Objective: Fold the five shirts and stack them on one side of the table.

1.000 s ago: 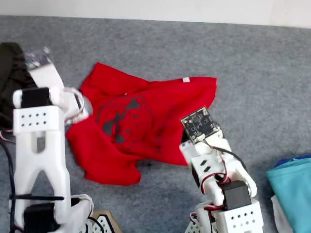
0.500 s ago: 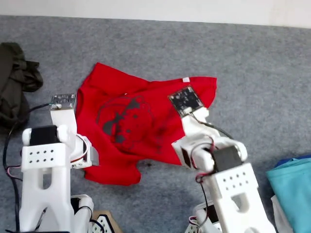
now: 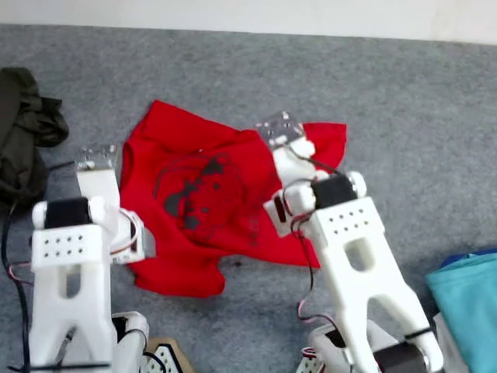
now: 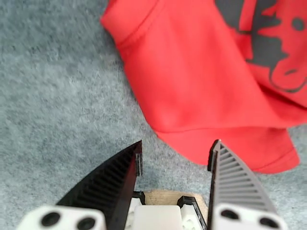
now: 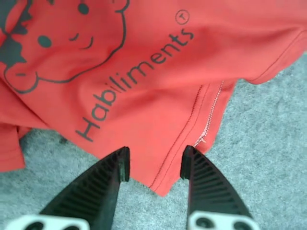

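**Two arms flank one red shirt [image 3: 202,202]**

Both sets of jaws stand apart. The shirt lies rumpled on the grey, felt-like table [image 3: 404,116], its long axis running from arm to arm. The left gripper [image 4: 177,143] hovers with the shirt's edge just ahead. The right gripper [image 5: 156,149] straddles a stitched hem corner and looks nearer to a grasp. The knit is soft and thin.

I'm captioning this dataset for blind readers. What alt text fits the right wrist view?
The right gripper, open, hovers over a hemmed corner of a red shirt with a dark cartoon print, lying on the grey table.
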You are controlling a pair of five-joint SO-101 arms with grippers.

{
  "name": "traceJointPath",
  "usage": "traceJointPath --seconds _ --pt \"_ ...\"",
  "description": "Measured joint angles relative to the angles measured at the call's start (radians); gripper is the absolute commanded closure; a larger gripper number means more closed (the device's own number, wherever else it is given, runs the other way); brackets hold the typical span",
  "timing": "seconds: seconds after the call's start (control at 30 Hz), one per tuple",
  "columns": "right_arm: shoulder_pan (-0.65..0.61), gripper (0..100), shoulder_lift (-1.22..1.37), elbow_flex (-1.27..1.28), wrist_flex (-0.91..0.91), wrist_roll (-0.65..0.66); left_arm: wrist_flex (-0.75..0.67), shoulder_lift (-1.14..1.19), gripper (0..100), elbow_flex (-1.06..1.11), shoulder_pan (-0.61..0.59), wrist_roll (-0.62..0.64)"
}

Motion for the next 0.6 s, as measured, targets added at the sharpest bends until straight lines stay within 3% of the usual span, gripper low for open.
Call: traceJointPath --seconds 0.27,0.6 --pt "-0.002 81.7 0.068 -0.078 0.051 -0.009 0.017 0.453 77 -0.160 -0.072 0.000" --pt "-0.002 81.7 0.121 -0.078 0.051 -0.009 -0.075 0.644 77 -0.170 -0.155 0.000"
